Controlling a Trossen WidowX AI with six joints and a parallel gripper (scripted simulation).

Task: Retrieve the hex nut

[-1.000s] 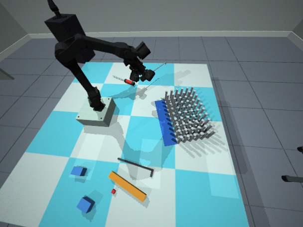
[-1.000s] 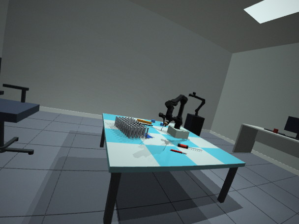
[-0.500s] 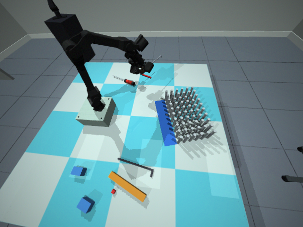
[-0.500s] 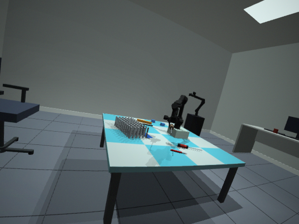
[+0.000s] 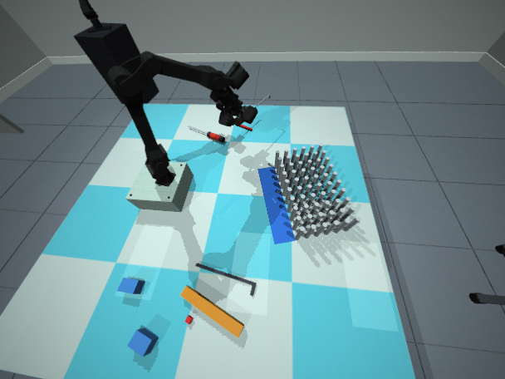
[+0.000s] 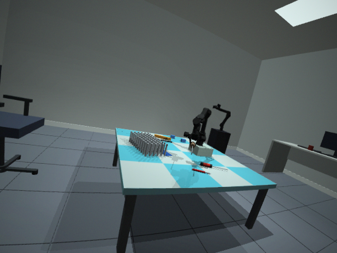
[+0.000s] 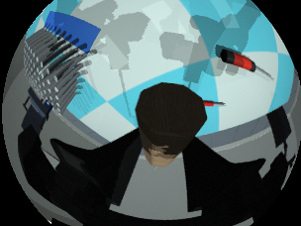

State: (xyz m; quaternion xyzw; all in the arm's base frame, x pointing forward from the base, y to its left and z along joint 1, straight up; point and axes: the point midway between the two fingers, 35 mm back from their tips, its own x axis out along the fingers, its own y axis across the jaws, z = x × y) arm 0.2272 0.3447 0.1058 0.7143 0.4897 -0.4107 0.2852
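Observation:
My gripper [image 5: 238, 119] [image 6: 193, 142] [image 7: 163, 132] is shut on the wooden handle of a thin metal hook tool [image 5: 263, 100] [image 6: 192, 149] [image 7: 170, 106]. It holds the tool in the air above the far part of the table, away from the field; the rod's bent tip shows in the top view. The metal spacers [image 5: 305, 179] [image 6: 147, 144] [image 7: 54, 74] stand in a dense field. The blue taped strip [image 5: 272, 216] [image 6: 168, 153] [image 7: 74, 30] lies along their front. A small dark spot on the strip's spacer-side edge may be the nut, but spacer shadows there leave it unclear.
A red-black screwdriver [image 5: 216, 136] [image 6: 206, 165] [image 7: 240, 60] and a thin red tool [image 5: 246, 127] [image 6: 199, 170] lie below the arm's side. A black L-shaped key [image 5: 226, 273], an orange bar [image 5: 212, 311], a red cube [image 5: 188, 319] and two blue blocks [image 5: 129, 286] [image 5: 142, 342] lie opposite.

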